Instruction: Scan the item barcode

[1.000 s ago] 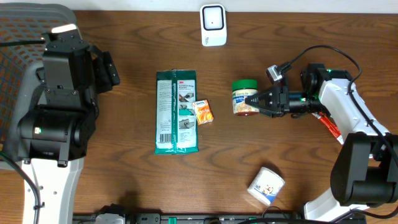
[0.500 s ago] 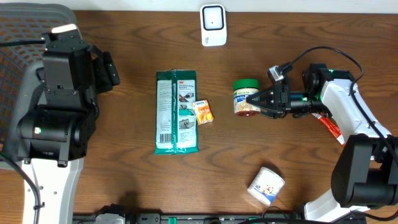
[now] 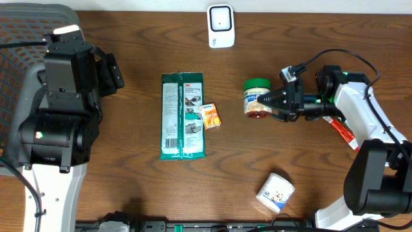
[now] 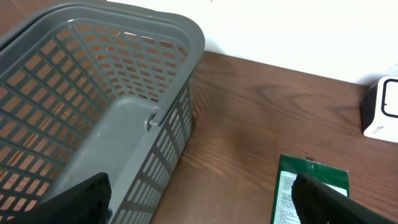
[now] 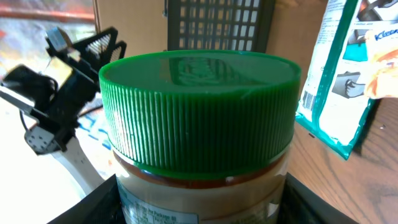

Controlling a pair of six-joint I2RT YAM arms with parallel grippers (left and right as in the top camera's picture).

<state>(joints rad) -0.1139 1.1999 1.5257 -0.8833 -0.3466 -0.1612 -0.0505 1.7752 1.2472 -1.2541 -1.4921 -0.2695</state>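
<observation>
A jar (image 3: pixel 257 98) with a green lid (image 5: pixel 199 106) and a pale label is held side-on by my right gripper (image 3: pixel 269 103), which is shut on it well above the table. In the right wrist view the jar fills the frame, with a black finger (image 5: pixel 93 202) pressed against each side of its body. The white barcode scanner (image 3: pixel 220 26) stands at the table's far edge, up and left of the jar. My left gripper (image 4: pixel 199 205) hangs open and holds nothing, between the basket and the green packet.
A green wipes packet (image 3: pixel 183 116) lies mid-table with a small orange packet (image 3: pixel 210 115) beside it. A white tub (image 3: pixel 275 192) sits near the front right. A red item (image 3: pixel 342 133) lies under the right arm. A grey basket (image 4: pixel 93 106) stands at the far left.
My right gripper has drawn the jar slightly to the right and away from the table. The left arm has stayed still.
</observation>
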